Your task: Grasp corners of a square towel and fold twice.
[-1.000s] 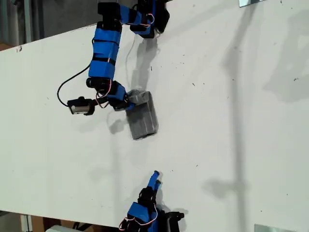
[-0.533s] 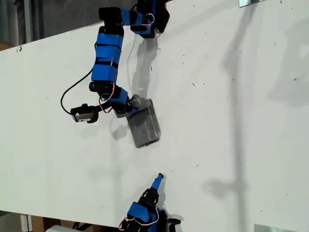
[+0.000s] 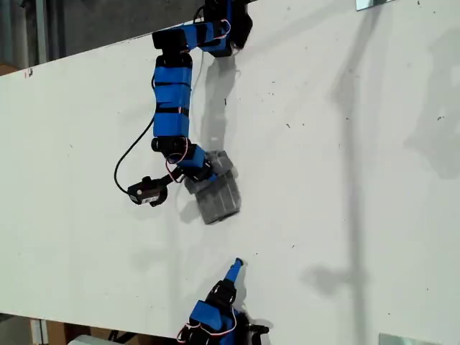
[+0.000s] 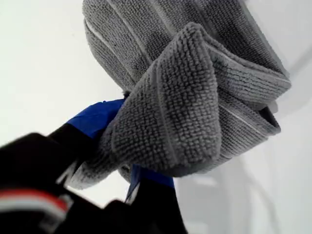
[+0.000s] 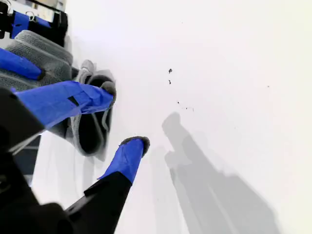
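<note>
The grey striped towel (image 3: 217, 195) lies folded into a small thick bundle on the white table, near the middle of the exterior view. My first gripper (image 3: 203, 172) reaches down from the top of that view and is shut on the bundle's upper edge. In the first wrist view the towel (image 4: 195, 97) is bunched between the blue fingers (image 4: 95, 117). Its corners are lost in the folds. My second gripper (image 3: 234, 267) stands open near the bottom edge of the exterior view, well short of the towel. Its blue fingers (image 5: 127, 156) are spread with nothing between them, and the towel (image 5: 41, 48) lies beyond.
The white table (image 3: 345, 180) stretches wide on the exterior view's right, crossed by soft shadows. A black cable and the first wrist camera (image 3: 146, 192) hang on the exterior view's left of the towel. Small dark specks (image 5: 169, 71) mark the surface.
The first arm has swung toward the exterior view's right and lower, dragging the towel bundle a little with it. The second gripper shifted slightly at first and has since held still.
</note>
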`<state>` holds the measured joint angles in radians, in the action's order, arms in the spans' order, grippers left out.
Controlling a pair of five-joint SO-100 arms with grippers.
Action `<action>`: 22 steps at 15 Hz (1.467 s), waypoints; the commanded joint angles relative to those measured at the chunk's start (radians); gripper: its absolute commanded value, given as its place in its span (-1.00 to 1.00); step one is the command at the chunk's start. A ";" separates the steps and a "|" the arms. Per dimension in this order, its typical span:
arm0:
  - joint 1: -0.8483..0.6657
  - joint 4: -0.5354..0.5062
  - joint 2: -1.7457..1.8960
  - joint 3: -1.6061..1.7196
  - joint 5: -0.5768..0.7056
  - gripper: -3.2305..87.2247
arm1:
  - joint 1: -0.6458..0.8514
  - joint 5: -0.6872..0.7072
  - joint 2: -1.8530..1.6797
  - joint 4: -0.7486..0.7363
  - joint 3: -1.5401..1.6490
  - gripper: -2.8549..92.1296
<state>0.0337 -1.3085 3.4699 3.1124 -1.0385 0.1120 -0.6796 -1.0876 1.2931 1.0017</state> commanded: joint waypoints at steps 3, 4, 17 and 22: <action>-0.018 0.003 0.006 0.006 0.005 -0.55 | 0.006 0.025 -0.074 -0.078 -0.064 -0.77; -0.018 0.003 0.006 0.006 0.005 -0.55 | 0.003 0.031 -0.074 -0.097 -0.063 -0.39; -0.018 0.003 0.006 0.006 0.003 -0.55 | 0.046 -0.322 -0.485 0.060 0.480 -0.22; -0.018 0.003 0.006 0.006 0.003 -0.55 | -0.187 -0.739 -1.180 -0.160 1.252 -0.22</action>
<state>0.0261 -1.3085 3.4699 3.1124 -1.0385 -0.0123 -1.3008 -1.9681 1.2471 2.0064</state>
